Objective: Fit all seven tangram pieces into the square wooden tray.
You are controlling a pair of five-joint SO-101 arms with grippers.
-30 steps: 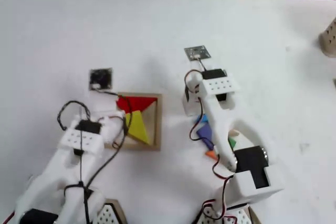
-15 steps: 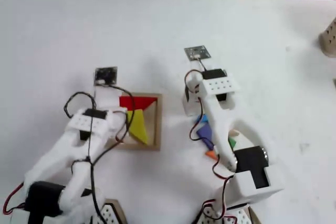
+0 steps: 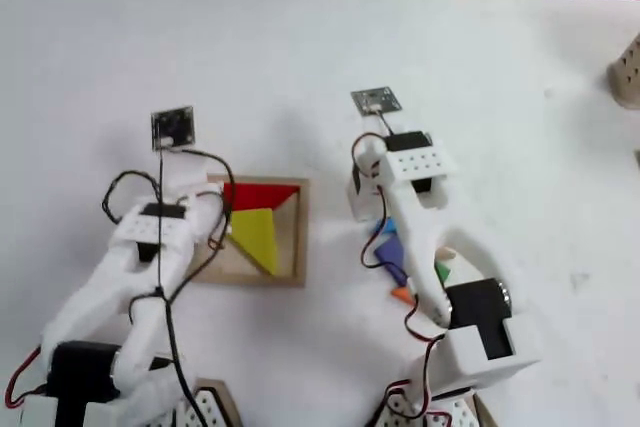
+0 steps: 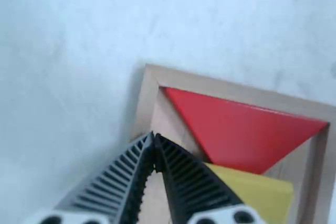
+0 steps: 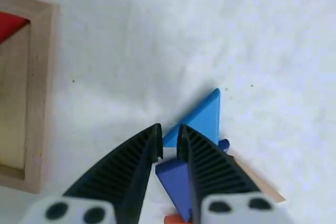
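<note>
The square wooden tray (image 3: pixel 298 237) lies at centre left and holds a red triangle (image 3: pixel 262 194) along its far side and a yellow triangle (image 3: pixel 255 235) below it. My left gripper (image 4: pixel 154 141) is shut and empty, its tips over the bare tray floor just inside a corner of the tray (image 4: pixel 148 85), beside the red triangle (image 4: pixel 241 135) and the yellow triangle (image 4: pixel 260 195). My right gripper (image 5: pixel 169 132) is open by a narrow gap, holding nothing, just above a light blue triangle (image 5: pixel 202 119) and a dark blue piece (image 5: pixel 176 182).
More loose pieces lie under the right arm (image 3: pixel 415 167): blue (image 3: pixel 385 228), purple (image 3: pixel 392 250), green (image 3: pixel 441 271) and orange (image 3: pixel 402 294). The tray's rim (image 5: pixel 41 77) is close to the right gripper. A perforated object (image 3: pixel 628 72) stands at the far right edge.
The left arm has swung away from over the tray toward the left and far side, uncovering more of the yellow triangle. The right arm has kept still.
</note>
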